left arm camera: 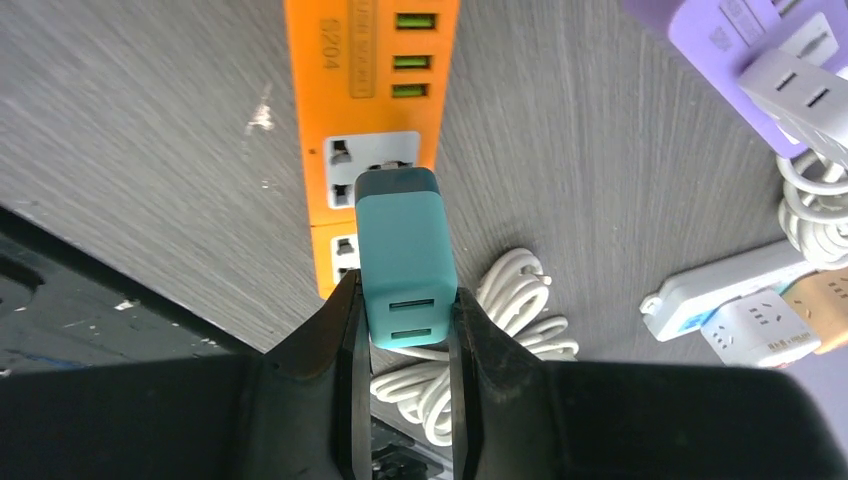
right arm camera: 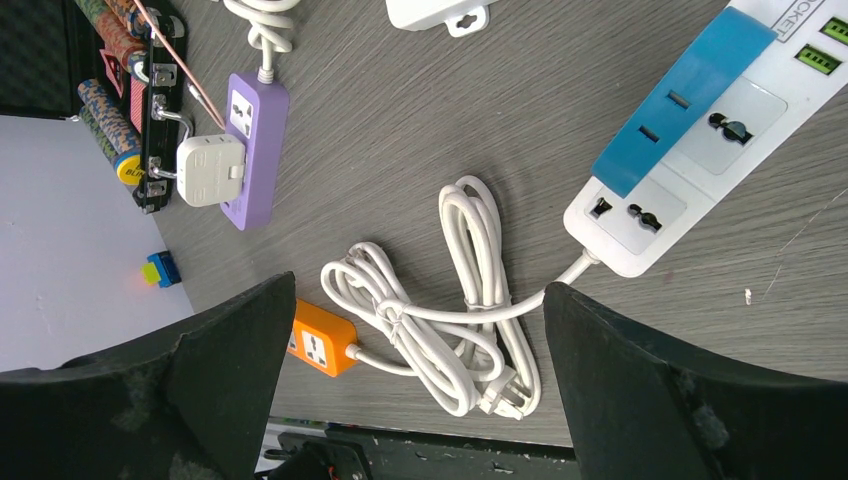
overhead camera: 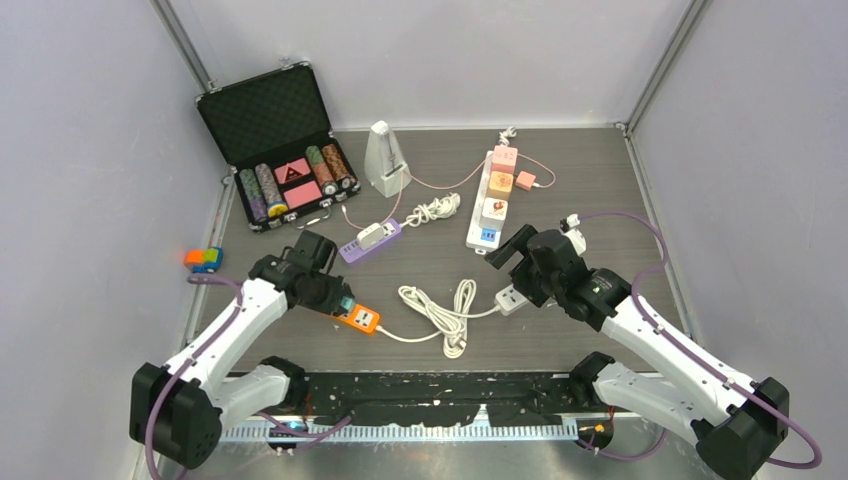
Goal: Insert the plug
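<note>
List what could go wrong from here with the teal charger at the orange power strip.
1. The left hand grips the teal charger at its back end only. A push could tilt it, so it may jam or miss the socket.
2. Nothing holds the orange power strip down, and the right hand hangs open elsewhere. The strip may slide under the push.

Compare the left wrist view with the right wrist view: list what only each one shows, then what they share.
Only left wrist: the left tool shut on a teal charger, whose front end sits at a socket of the orange power strip. Only right wrist: the open right tool, the chip case and a small coloured block. Both: the orange power strip, the purple strip and the coiled white cable.
</note>
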Controlling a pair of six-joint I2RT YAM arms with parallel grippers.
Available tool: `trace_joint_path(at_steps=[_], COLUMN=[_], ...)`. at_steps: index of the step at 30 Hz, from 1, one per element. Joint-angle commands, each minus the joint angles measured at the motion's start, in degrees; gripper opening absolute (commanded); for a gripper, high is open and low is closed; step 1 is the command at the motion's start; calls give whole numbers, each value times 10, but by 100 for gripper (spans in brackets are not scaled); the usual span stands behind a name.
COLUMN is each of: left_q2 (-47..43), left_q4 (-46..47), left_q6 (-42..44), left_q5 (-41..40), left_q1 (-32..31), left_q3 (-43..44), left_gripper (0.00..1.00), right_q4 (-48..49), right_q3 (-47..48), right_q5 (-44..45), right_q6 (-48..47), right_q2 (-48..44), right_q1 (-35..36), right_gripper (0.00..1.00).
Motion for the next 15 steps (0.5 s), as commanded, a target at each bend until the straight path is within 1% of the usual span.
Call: trace_joint_path(at_steps=[1, 5, 9, 15], left_q2=[-14, -36, -41, -24], left_q4=[-115, -129, -98, -36], left_q6=[-19, -33, -29, -2], left_q5=[-53, -52, -40, -6], left_q1=[3, 3, 4, 4], left_q3=[4, 5, -12, -26], left_gripper=[0, 0, 0, 0], right_q4=[16, 16, 16, 16], right_q3=[4, 3, 2, 0], right_q5=[6, 6, 4, 3], right_q6=[11, 12, 13, 13], right_q2=[-6, -5, -4, -9], right_q1=[-4, -5, -5, -5], right_gripper=[99, 98, 99, 99])
